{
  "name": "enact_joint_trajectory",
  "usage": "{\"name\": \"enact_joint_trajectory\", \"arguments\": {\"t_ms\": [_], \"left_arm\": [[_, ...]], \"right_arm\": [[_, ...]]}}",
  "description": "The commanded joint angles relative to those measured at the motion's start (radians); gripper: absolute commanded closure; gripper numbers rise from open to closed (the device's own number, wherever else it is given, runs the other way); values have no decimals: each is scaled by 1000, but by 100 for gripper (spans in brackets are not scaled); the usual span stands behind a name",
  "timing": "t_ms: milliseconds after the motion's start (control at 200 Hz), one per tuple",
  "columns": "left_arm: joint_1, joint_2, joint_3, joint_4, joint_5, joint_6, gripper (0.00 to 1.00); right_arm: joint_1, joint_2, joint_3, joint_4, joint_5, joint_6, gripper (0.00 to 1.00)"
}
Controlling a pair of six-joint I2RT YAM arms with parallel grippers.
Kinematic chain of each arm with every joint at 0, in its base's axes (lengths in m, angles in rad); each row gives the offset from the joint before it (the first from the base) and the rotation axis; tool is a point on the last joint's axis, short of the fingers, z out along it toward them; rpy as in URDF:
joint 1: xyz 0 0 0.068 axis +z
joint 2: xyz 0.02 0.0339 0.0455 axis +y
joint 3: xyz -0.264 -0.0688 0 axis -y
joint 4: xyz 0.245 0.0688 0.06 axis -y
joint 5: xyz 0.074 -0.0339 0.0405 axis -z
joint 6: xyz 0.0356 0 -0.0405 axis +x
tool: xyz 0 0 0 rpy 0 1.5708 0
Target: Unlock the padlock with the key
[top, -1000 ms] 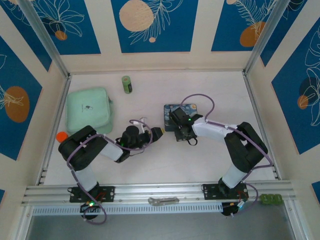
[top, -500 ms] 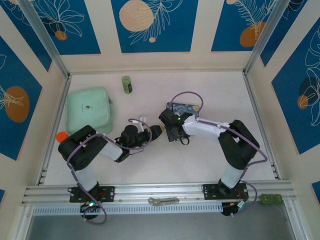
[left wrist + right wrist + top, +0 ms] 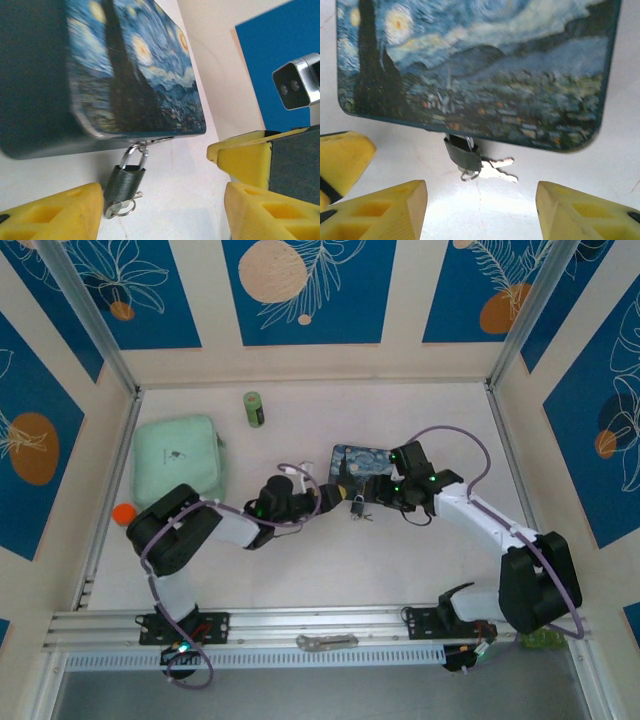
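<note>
My left gripper (image 3: 160, 207) stood wide open with nothing in it, and my right gripper (image 3: 480, 200) was spread just as wide and also empty. From above, the two faced each other with the single padlock (image 3: 356, 506) between their tips. It lay on the white table (image 3: 300, 560), touching neither.

Ahead of the left fingers (image 3: 55, 212), the padlock's (image 3: 125, 181) thin shackle hooked into the near edge of the one blue starry tin (image 3: 135, 75). At the padlock's base sat a small ring (image 3: 126, 209). In the right wrist view the padlock (image 3: 465, 154) lay just beyond the fingertips, under the tin's (image 3: 470, 65) edge. The keys (image 3: 501, 169) lay flat beside it on the ring. I could tell that two blades hung there.

Farther out, beyond the left arm, I counted one mint pouch (image 3: 178, 462), one green roll (image 3: 255, 408) and one orange object (image 3: 124, 511). One flat silvery piece (image 3: 327, 642) lay on the rail between both bases.

Half a second earlier the right gripper had been over the tin's near corner, hiding the padlock. It had since drawn back to the right, uncovering both. The left gripper had edged closer to the tin.
</note>
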Motion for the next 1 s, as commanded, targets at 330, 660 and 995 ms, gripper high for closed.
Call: {"name": "enact_joint_trajectory", "arguments": {"t_ms": [330,660,995], "left_arm": [[-78,163,198,-287,-43,203,42],[-93,267,281,-318,4,207,49],[-99,290,295,-357,1,234,55]], "right_arm": [[-101,-95,-73,95,-193,48,42],[-128,-101,-105,130,-225,63,43],[-144,-98,-118,145,-234,80,44]]}}
